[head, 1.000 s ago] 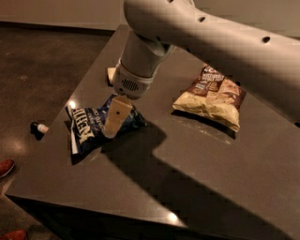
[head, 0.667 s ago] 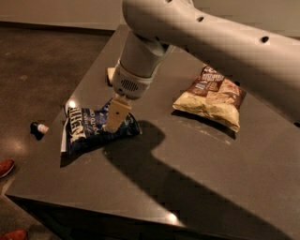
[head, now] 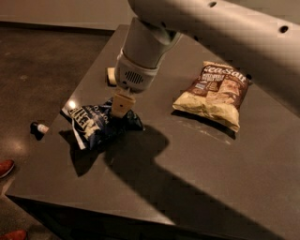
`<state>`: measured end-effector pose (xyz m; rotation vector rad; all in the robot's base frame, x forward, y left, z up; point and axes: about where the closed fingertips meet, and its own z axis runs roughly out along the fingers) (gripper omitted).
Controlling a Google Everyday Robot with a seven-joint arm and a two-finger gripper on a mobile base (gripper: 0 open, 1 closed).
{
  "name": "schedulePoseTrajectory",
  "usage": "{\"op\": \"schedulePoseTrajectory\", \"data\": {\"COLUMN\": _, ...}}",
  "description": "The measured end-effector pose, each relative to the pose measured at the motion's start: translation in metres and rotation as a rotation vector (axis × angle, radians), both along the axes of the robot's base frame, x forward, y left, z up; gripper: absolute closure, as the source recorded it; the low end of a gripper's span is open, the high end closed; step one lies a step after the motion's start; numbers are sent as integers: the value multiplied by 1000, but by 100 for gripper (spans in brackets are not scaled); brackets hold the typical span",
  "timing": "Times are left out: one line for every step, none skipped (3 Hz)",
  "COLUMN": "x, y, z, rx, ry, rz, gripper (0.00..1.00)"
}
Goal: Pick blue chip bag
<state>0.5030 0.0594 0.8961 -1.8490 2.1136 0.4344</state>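
Dark polished floor [head: 51, 65] spread to the left of a dark grey bench [head: 187, 178], with a strip of pale wall [head: 61, 9] along the top.

One snack bag lay on the bench, and another was held just above it. The held one, the blue chip bag [head: 96, 124], was near the middle of the bench's left edge. It was crumpled, its white block lettering faced up, and a white edge ran along its lower left side. Its shadow fell on the bench just below it. A white arm [head: 211, 23] reached in from the upper right above the bench, its wrist pointing steeply down. At its end the gripper [head: 123, 105] was on the bag's upper right part, and the tan jaws were closed on a raised fold of the blue foil there.

The other bag, a cream-and-brown "Sea Salt" chip bag [head: 213, 93], lay flat well to the right, apart from the gripper. One small pale yellow block [head: 110, 76] rested on the bench behind the wrist, which hid part of it.

On the floor beside the bench's left edge stood one small dark object with a pale end [head: 38, 127]; what it was could not be told. Two red shapes [head: 5, 167] showed at the left border lower down, seemingly shoe tips.
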Motion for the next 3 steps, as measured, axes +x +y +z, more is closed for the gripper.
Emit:
{"op": "schedulePoseTrajectory", "data": {"x": -6, "y": -7, "z": 28, "rx": 22, "ry": -30, "rz": 49, "gripper": 100}}
{"op": "schedulePoseTrajectory", "data": {"x": -11, "y": -17, "z": 82, "rx": 71, "ry": -97, "rz": 110, "gripper": 100}}
{"op": "schedulePoseTrajectory", "data": {"x": -11, "y": -17, "z": 83, "rx": 72, "ry": -98, "rz": 110, "gripper": 100}}
